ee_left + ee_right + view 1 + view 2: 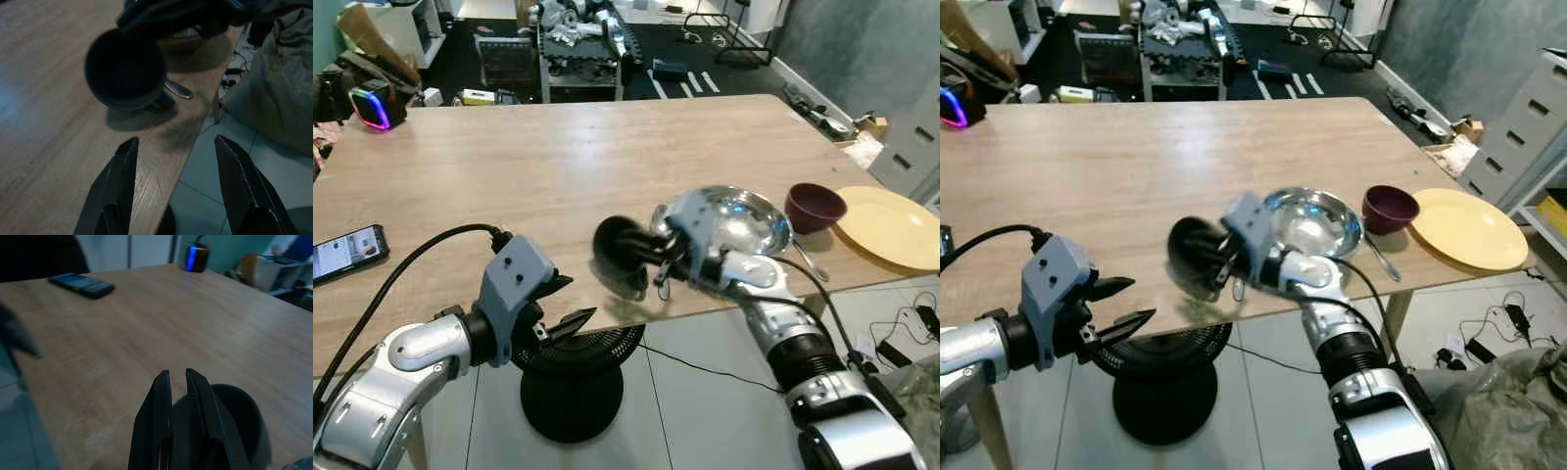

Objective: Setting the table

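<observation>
Black mug (619,250) in right end effector (651,255)

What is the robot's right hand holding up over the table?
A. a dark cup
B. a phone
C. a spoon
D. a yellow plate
A: the right gripper has its black fingers pinched on the rim of the dark cup, while the yellow plate and the phone lie on the table.

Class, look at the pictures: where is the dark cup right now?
The dark cup sits in the right gripper, tipped on its side above the wooden table's near edge, just left of the silver bowl in the head views.
</observation>
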{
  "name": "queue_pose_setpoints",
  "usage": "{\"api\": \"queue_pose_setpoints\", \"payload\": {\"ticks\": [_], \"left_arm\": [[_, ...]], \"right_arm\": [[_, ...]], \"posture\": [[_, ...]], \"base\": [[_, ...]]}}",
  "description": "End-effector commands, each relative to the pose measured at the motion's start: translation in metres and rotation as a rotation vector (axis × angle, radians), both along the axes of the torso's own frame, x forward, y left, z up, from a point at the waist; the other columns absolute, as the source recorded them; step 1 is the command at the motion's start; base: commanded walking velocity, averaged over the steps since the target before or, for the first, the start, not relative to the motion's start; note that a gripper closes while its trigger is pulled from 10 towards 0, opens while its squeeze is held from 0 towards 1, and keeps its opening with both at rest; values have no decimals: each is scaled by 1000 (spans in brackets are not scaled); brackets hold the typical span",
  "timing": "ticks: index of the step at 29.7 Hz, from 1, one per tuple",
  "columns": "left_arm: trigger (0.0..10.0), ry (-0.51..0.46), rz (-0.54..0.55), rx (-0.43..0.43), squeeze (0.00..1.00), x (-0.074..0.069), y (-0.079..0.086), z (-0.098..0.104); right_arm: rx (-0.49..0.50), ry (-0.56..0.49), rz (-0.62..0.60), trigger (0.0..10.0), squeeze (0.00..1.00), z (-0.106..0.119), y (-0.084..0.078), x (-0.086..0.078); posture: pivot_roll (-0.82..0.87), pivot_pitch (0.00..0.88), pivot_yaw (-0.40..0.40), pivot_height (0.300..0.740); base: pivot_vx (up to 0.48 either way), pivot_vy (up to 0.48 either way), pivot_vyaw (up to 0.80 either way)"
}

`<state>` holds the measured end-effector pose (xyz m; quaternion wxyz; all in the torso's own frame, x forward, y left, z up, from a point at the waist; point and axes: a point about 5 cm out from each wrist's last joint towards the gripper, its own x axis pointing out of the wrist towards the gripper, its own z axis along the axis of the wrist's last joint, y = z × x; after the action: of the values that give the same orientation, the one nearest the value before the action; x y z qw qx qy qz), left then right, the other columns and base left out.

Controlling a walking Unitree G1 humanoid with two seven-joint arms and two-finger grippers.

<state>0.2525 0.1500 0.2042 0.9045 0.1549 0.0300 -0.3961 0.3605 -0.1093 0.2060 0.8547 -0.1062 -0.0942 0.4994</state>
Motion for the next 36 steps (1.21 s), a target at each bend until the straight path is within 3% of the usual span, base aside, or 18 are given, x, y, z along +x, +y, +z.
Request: {"api": "queue_pose_setpoints", "payload": {"ticks": [1,7,11,12,16,24,33,36], "left_arm": [[10000,17,-18,-3,0,-2,-3,-3],[10000,15,-19,-8,0,-1,-4,-3],[10000,15,-17,-7,0,-1,-4,-3],[10000,16,-15,-6,0,-2,-3,-3],[10000,23,-12,-2,0,-3,-1,-5],[10000,39,-12,3,0,-6,0,-9],[10000,36,-11,-1,0,-6,-1,-9],[10000,35,-10,-3,0,-6,-1,-8]], "right_arm": [[-12,37,16,10000,0,-9,-1,-3],[-185,18,36,10000,0,-31,8,-11],[-263,-64,-73,10000,0,-35,15,-4],[-261,-90,-158,10000,0,-32,15,2],[-220,-137,-298,10000,0,-23,12,12],[-171,-209,-489,10000,0,-10,9,23],[-166,-245,-501,10000,0,-14,25,23],[-181,-279,-510,10000,0,-11,21,23]], "posture": [[119,58,18,740],[122,60,16,740],[125,60,16,740],[128,61,14,740],[130,62,14,740],[134,63,10,740],[136,62,8,740],[130,64,9,740]], "base": [[0,0,0],[0,0,0],[0,0,0],[0,0,0],[0,0,0],[0,0,0],[0,0,0],[0,0,0]]}}
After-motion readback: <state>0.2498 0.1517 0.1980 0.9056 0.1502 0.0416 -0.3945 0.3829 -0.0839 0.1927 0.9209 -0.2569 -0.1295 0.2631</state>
